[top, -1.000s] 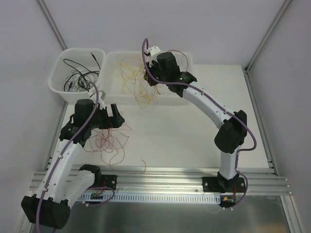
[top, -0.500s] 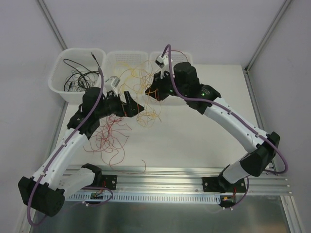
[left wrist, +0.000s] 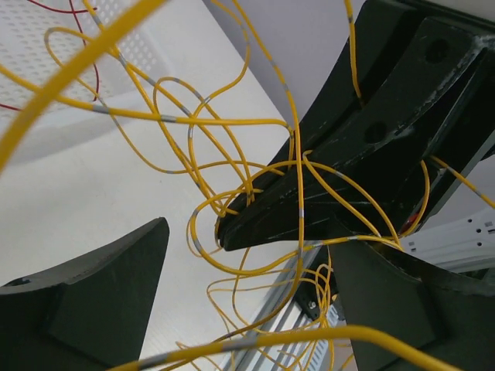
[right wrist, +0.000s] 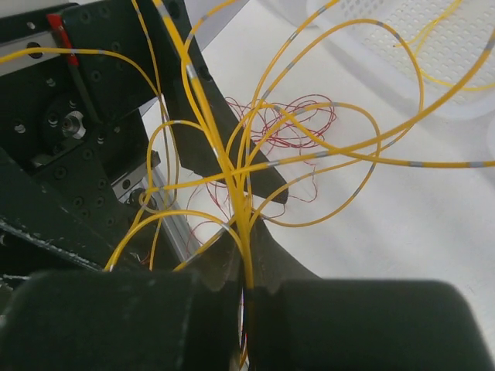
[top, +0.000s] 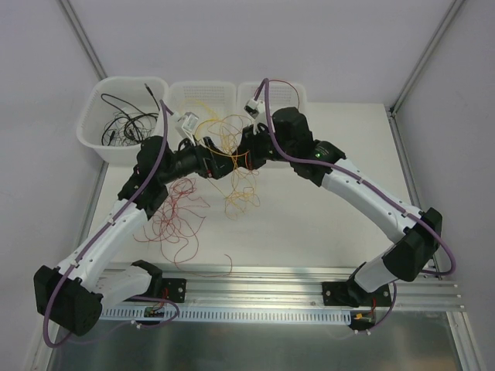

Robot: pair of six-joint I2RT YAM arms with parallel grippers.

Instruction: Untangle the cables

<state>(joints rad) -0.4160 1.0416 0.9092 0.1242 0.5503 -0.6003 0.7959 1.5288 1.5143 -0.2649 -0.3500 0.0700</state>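
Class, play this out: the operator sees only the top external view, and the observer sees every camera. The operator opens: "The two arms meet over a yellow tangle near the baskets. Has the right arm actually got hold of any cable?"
Observer: Yes. The right wrist view shows the right gripper with its jaws shut on a bunch of yellow cables, several strands together.
Operator: And the left one?
Observer: In the left wrist view the left gripper has its jaws wide open. Yellow loops hang across the gap, and none is pinched.
Operator: Is there anything to tell the strands apart?
Observer: Close up, the yellow cables carry short grey bands along their length.
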